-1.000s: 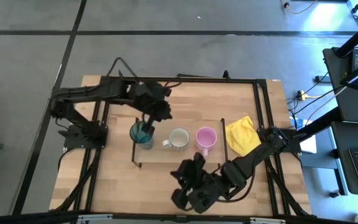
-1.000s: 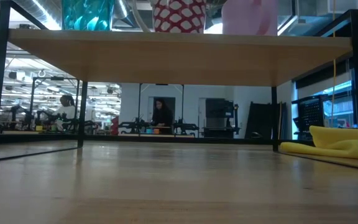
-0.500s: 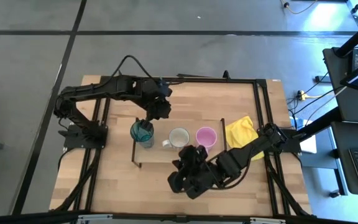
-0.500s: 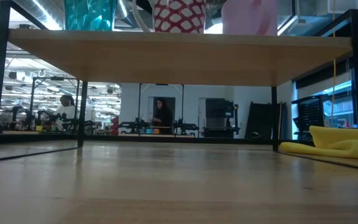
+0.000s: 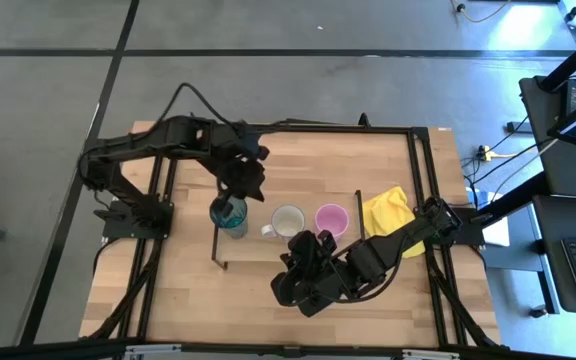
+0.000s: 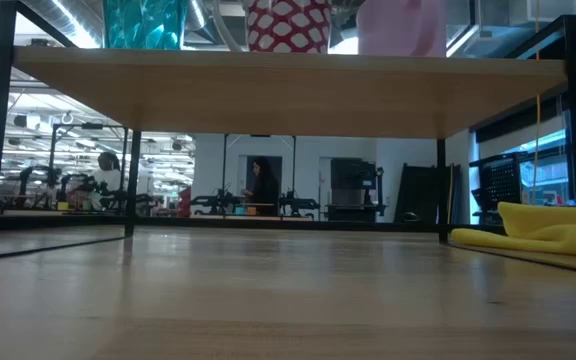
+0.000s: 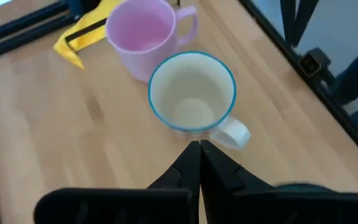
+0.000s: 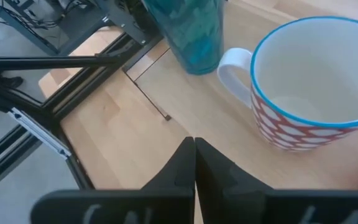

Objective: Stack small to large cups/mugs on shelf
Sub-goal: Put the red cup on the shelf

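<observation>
Shelf (image 5: 298,250) on the counter (image 5: 388,160) carries teal tumbler (image 5: 230,216), cream mug (image 5: 287,221) and pink mug (image 5: 331,219) in a row. Left end effector (image 5: 236,203), clenched, hovers beside the tumbler; right end effector (image 5: 303,252), clenched, near the cream mug.

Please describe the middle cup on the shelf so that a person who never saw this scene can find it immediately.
Find the low light-wood shelf on thin black legs on the table. Three vessels stand in a row on it, and the middle one is the cream-white handled mug. Unlike the tall teal translucent tumbler and the plain pink handled mug, it has a red-and-white pattern and a blue rim.
</observation>
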`<state>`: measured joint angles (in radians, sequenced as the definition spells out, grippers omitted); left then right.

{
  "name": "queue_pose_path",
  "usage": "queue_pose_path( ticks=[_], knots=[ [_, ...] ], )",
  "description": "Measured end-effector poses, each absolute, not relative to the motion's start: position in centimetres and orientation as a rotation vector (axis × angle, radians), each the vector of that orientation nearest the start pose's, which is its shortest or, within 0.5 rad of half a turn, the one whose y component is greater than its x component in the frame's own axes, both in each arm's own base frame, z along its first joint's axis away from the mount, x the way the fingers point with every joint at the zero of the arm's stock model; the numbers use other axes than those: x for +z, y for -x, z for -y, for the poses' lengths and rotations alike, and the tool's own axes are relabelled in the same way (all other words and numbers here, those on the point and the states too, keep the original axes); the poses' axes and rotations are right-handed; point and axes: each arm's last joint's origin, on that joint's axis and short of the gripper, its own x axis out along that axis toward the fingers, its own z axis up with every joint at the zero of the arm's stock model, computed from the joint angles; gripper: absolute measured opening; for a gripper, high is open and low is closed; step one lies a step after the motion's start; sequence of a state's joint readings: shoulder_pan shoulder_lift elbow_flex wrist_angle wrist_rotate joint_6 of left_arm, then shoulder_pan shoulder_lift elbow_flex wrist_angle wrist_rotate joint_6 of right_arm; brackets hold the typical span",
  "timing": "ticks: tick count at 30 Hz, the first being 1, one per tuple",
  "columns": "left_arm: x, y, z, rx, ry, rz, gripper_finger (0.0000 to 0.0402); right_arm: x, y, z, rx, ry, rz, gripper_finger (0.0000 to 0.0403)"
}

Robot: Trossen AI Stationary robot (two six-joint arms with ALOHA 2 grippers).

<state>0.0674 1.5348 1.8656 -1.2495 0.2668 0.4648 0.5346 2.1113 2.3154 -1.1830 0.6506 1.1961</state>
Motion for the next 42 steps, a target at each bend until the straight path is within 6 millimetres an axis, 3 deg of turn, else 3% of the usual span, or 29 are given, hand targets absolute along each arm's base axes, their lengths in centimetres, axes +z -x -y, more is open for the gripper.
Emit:
queue_pose_path(
  ticks=[7,14,19,27,34,42],
  knots=[
    [45.8,-27.7,-1.1,-0.302,-0.229,-0.857,0.0,36.1,-38.5,-19.8,-0.577,-0.601,-0.629,0.0003],
    [43.8,-29.2,1.5,-0.21,-0.183,-1.085,0.0,36.6,-38.3,-18.7,-0.651,-0.551,-0.6,0.0003],
    [43.1,-29.6,4.4,-0.189,-0.242,-1.13,0.0,37.2,-37.7,-17.4,-0.739,-0.471,-0.56,0.0003],
    [43.2,-29.1,7.0,-0.164,-0.185,-1.114,0.0,38.8,-36.5,-14.1,-0.828,-0.432,-0.572,0.0003],
    [43.4,-29.1,8.3,-0.069,-0.09,-1.065,0.0,40.9,-35.7,-10.1,-0.873,-0.485,-0.578,0.0003],
    [42.5,-29.4,10.4,0.259,-0.025,-0.943,0.0,42.7,-35.0,-5.4,-0.88,-0.51,-0.62,0.0003]
  ],
)
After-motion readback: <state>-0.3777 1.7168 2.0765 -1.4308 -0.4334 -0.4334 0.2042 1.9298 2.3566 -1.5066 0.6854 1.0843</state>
